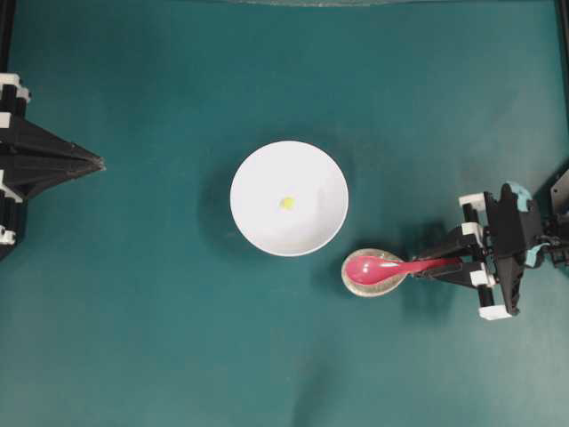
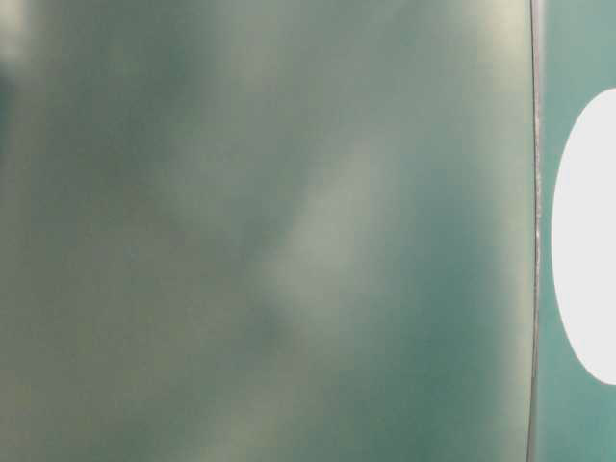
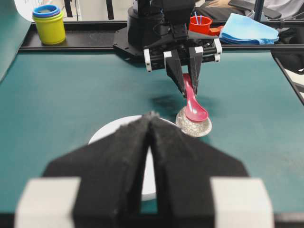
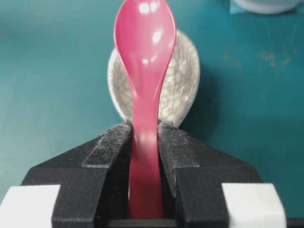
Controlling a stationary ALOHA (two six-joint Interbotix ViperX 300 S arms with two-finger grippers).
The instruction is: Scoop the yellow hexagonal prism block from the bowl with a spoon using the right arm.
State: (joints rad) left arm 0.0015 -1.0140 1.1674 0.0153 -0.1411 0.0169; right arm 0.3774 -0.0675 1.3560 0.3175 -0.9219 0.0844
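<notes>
The white bowl (image 1: 289, 197) sits mid-table with the tiny yellow hexagonal prism block (image 1: 286, 203) lying inside it. To its lower right, the pink-red spoon (image 1: 382, 269) has its scoop over the speckled grey spoon rest (image 1: 364, 283). My right gripper (image 1: 425, 267) is shut on the spoon's handle (image 4: 145, 161), both pads pressed against it, and in the left wrist view the scoop (image 3: 194, 112) hangs just above the rest. My left gripper (image 1: 100, 163) stays at the left edge, far from the bowl, jaws together at the tips (image 3: 151, 116).
The spoon rest (image 4: 183, 80) lies just beside the bowl's lower right rim. Beyond the table's far edge stand a yellow and blue cup stack (image 3: 49, 23), a red cup (image 3: 199, 24) and a blue cloth (image 3: 251, 27). The table-level view is blurred, showing only the bowl's edge (image 2: 587, 241).
</notes>
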